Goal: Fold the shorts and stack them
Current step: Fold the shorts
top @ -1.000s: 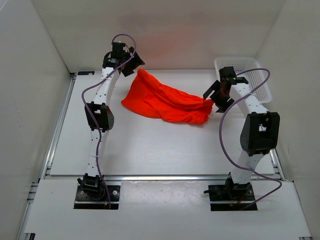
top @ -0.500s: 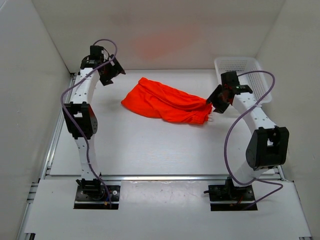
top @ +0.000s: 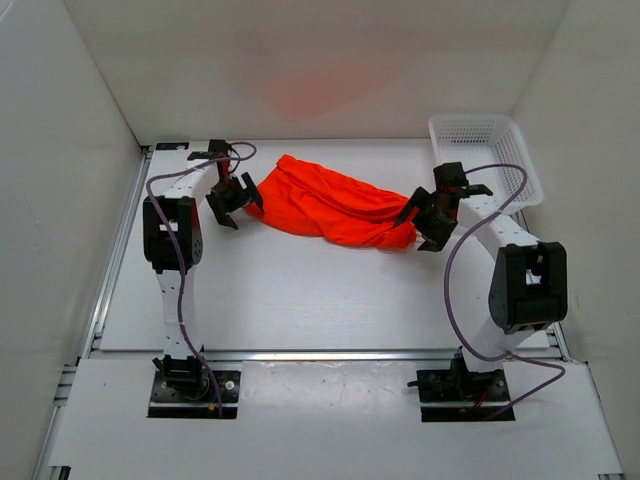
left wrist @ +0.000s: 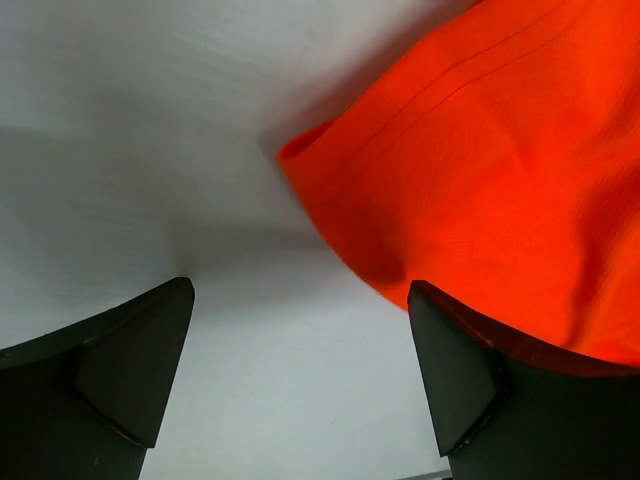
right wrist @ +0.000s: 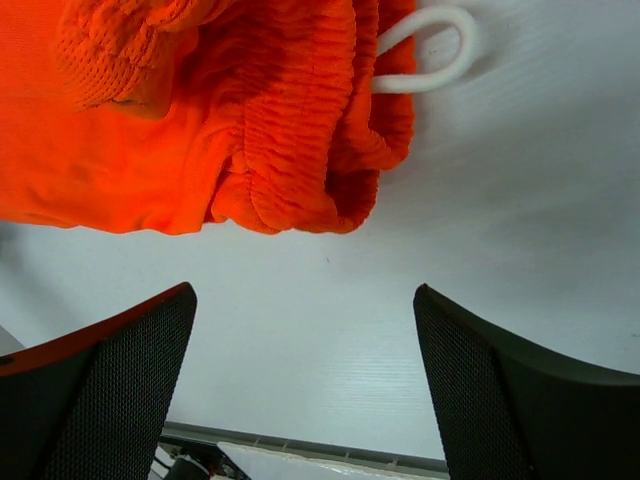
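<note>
The orange-red shorts (top: 325, 200) lie bunched in a long heap across the far middle of the table. My left gripper (top: 233, 200) stands open just beside their left end, low over the table; its wrist view has a hemmed corner of the shorts (left wrist: 480, 160) ahead and to the right, with bare table between the fingers. My right gripper (top: 424, 222) is open at their right end. In the right wrist view the gathered waistband of the shorts (right wrist: 300, 150) and a white drawstring loop (right wrist: 430, 50) lie just beyond the open fingers.
A white mesh basket (top: 485, 150) stands at the far right corner behind my right arm. White walls close in the table on the left, back and right. A metal rail (top: 320, 355) runs along the near edge.
My left gripper swung out left from the shorts' raised left end and came down beside them. My right gripper stayed open at the right end. The cloth has settled flatter.
</note>
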